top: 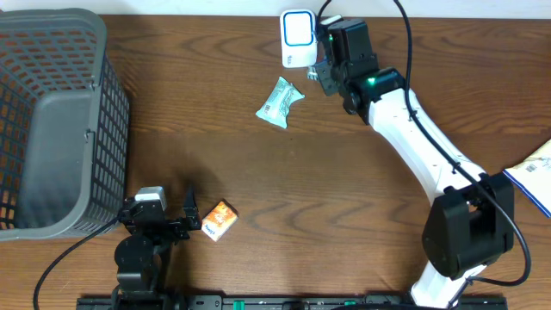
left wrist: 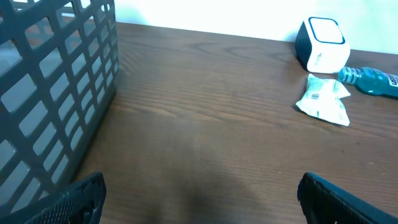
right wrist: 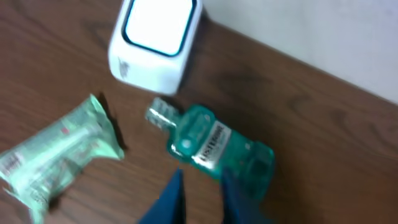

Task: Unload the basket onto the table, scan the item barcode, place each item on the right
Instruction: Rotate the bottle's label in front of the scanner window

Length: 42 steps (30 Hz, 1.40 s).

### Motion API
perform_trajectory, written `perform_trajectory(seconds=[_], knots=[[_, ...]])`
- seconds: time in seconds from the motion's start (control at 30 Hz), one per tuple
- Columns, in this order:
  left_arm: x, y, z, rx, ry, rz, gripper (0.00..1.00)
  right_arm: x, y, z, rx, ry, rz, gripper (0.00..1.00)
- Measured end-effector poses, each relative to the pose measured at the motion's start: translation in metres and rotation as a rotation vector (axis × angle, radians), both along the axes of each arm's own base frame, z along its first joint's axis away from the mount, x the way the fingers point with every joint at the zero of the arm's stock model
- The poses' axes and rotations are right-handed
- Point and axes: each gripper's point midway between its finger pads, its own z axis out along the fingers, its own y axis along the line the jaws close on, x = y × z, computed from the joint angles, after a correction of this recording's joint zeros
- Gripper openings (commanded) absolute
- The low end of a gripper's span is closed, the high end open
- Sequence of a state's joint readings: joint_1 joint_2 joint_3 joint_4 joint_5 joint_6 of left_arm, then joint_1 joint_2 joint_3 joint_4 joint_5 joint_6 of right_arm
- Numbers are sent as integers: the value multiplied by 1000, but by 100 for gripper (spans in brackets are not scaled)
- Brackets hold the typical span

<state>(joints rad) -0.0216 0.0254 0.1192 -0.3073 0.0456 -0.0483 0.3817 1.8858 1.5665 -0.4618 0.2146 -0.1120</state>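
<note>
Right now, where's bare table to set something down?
Widest bare table lies between the basket and the green packet, and between the orange box and the right arm's base. Crowded: the far edge, where scanner, packet and teal bottle bunch by the right gripper.

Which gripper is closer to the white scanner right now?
Right. The right gripper hovers just beside the white scanner at the far edge of the table, by a teal bottle. The left gripper sits open at the near edge by the basket, well away.
</note>
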Motion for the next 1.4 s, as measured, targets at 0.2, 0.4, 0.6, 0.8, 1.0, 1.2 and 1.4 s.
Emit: perform_trajectory(seconds=[0.2,0.4,0.6,0.8,1.0,1.2,1.4], knots=[[0,0,0,0,0,0,98,-6,-28,-16,0,94,-9,99],[0,0,0,0,0,0,98,-11,-43,-48,-12,209,151,99],[0,0,0,0,0,0,98,22,-68,-60,16,132,252,99],[0,0,0,0,0,0,98,30,-60,-139,2,244,334,99],[0,0,0,0,0,0,98,58,-46,-106,-47,136,401,99],[0,0,0,0,0,0,98,69,-47,-91,-90,98,427,99],[0,0,0,0,0,0,98,32,-45,-151,-53,326,482,99]])
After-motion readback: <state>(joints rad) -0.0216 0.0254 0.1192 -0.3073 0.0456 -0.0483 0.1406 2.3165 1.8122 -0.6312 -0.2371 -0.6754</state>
